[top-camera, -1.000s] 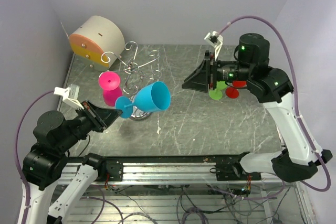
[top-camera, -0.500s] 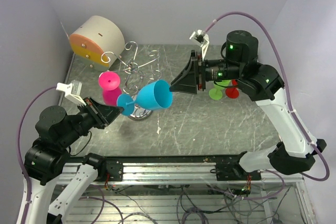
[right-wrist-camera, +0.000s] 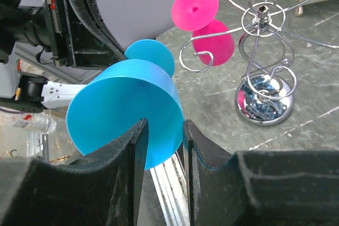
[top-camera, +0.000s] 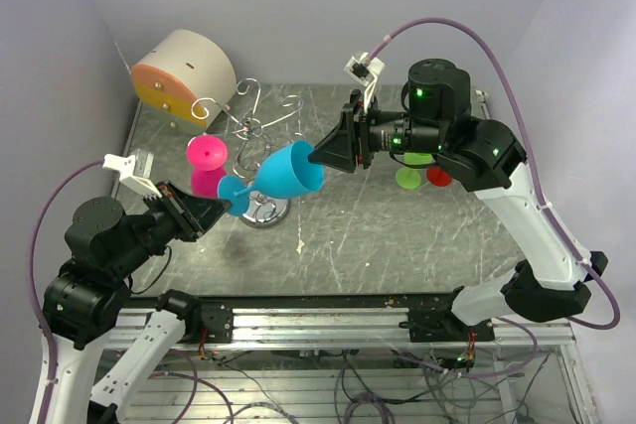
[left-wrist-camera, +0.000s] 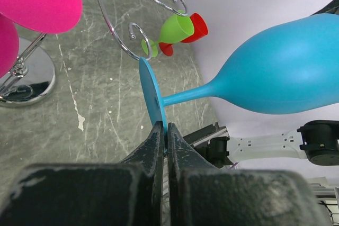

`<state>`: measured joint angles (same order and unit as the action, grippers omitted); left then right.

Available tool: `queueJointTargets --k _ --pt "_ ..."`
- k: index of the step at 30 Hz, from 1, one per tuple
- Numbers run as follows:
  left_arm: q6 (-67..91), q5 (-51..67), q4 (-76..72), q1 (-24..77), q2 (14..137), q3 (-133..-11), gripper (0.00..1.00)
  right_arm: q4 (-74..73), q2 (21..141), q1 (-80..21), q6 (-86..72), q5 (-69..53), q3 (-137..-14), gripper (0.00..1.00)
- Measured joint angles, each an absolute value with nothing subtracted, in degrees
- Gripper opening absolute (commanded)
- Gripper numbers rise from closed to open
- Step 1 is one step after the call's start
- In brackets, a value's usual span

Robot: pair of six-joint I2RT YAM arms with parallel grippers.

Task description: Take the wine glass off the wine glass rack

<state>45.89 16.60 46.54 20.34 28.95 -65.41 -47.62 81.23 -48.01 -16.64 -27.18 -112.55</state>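
Two tools: L tool (left-wrist-camera: 165,129) pinches wine glass (left-wrist-camera: 280,72) foot; R tool (right-wrist-camera: 164,126) spread astride rim.

Shiny metal wire wine glass rack (right-wrist-camera: 265,104); matt smooth plastic blue wine glass (left-wrist-camera: 280,72).

Lighting bright, even, from overhead. Soft shadows on table (top-camera: 417,235). Glare on wine glass rack (right-wrist-camera: 265,107) base. Blue wine glass (left-wrist-camera: 286,72) sharp; fingers (left-wrist-camera: 151,149) at lower frame blurred.

Lab: walled test table (top-camera: 397,235), exposed wiring (top-camera: 358,384)
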Motion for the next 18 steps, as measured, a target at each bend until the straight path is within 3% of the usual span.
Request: queueJointTargets --k 18 --pt "45.6 16.9 46.1 20.4 28.9 -65.8 0.07 -50.6 81.7 -48.9 -15.9 -22.9 -113.8 0.36"
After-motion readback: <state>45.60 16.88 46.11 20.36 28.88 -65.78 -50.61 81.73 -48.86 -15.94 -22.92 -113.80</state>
